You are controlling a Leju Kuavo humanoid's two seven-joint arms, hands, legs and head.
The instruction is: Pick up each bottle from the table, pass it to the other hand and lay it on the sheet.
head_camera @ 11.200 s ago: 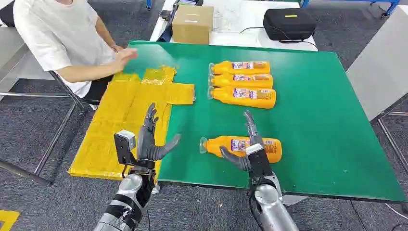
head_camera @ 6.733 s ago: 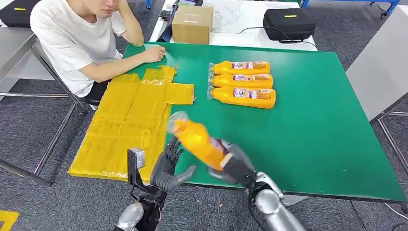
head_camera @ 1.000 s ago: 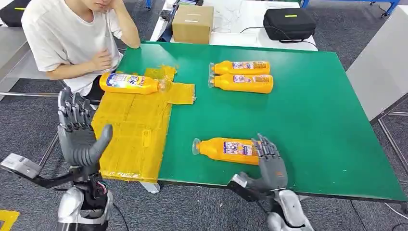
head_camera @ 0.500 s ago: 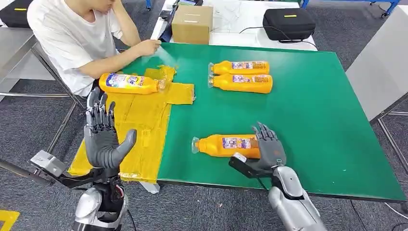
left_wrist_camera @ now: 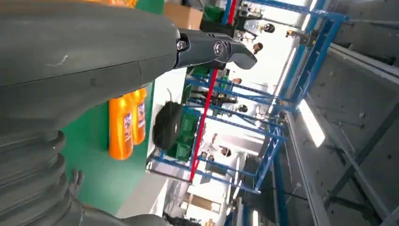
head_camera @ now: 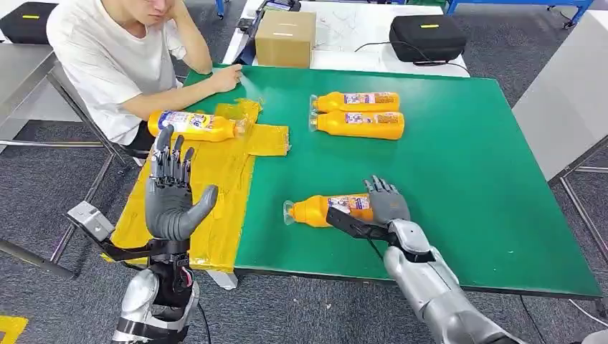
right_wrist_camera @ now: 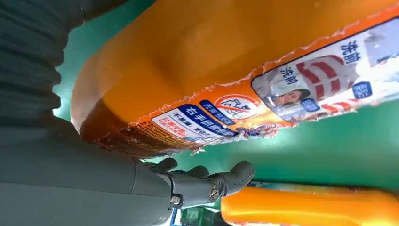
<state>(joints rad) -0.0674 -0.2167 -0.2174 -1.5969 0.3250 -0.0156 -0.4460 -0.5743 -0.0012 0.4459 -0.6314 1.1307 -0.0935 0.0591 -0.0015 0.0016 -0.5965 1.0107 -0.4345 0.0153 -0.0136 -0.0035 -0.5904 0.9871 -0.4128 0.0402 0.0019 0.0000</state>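
Head view: right hand point(head_camera: 386, 208) is set against the base end of the near bottle point(head_camera: 326, 210), fingers spread over it, thumb along the near side; a closed grip cannot be told. That bottle is lying on the green worktop point(head_camera: 459, 179), close to the near edge, cap toward the yellow sheet point(head_camera: 208, 172). Left hand point(head_camera: 172, 197) is raised upright over the sheet's near part, fingers apart, nothing held. One bottle on the sheet point(head_camera: 190, 125) is seen at its far end, beside a seated person point(head_camera: 115, 57). Two more bottles point(head_camera: 357, 115) are laid side by side at the far middle of the worktop. Bare green surface is seen to the right.

Left wrist view: thumb point(left_wrist_camera: 211, 47) is seen extended, nothing in the hand; the two far bottles point(left_wrist_camera: 126, 123) are visible.

Right wrist view: near bottle's labelled body point(right_wrist_camera: 226, 84) is seen pressed at the palm, fingers point(right_wrist_camera: 207, 183) below it, not closed.
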